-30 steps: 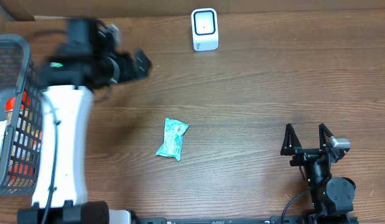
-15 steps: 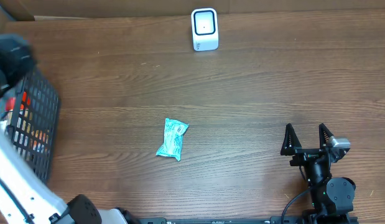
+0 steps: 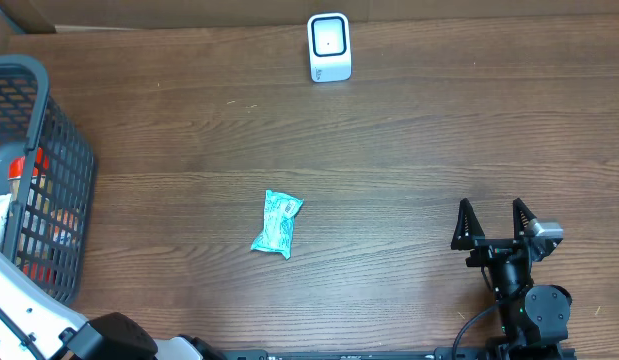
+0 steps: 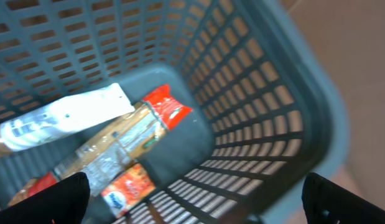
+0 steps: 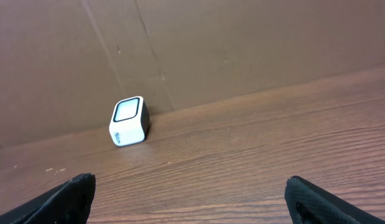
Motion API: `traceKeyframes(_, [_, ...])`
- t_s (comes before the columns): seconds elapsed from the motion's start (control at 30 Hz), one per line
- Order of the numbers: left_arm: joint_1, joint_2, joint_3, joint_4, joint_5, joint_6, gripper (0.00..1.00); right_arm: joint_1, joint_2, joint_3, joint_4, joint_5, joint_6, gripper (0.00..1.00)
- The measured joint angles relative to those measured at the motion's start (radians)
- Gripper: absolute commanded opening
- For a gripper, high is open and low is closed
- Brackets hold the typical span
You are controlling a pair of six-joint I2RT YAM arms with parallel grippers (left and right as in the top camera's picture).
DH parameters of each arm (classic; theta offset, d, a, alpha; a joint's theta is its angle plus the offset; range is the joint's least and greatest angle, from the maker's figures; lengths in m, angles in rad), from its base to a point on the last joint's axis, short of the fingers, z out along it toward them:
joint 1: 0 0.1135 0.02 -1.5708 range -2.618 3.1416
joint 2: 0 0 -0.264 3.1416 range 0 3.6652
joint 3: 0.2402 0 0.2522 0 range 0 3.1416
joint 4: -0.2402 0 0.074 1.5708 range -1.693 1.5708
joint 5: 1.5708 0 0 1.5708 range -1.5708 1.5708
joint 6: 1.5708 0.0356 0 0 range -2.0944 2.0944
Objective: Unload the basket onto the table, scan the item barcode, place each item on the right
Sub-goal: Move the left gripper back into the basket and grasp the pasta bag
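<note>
Teal packet (image 3: 277,223): crinkled plastic, lying flat and alone mid-way across the brown wooden table (image 3: 409,150).
Long axis: we see it running from the near edge toward the far edge, slightly tilted, so its narrow width faces the arms on either side.
Right gripper (image 3: 496,225): fingers spread wide, empty, well apart to the packet's right and about level with it.
Left gripper (image 4: 198,202): fingers wide apart, empty, above the grey plastic mesh basket (image 4: 292,93), well to the packet's left.
Scanner: small white box scanner (image 3: 329,46) at the far edge, beyond the packet.
Nearer arm: we judge neither close; the right has the plainer sideways reach.
</note>
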Motion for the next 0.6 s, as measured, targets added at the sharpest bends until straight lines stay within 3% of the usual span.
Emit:
traceKeyframes(0.37, [0.027, 0.206, -0.011, 0.013, -0.055, 0.185, 1.00, 0.000, 0.000, 0.000, 0.000, 0.000, -0.001, 1.00])
traceKeyframes(0.6, [0.029, 0.362, -0.014, -0.042, -0.077, 0.240, 1.00, 0.000, 0.000, 0.000, 0.000, 0.000, 0.000, 1.00])
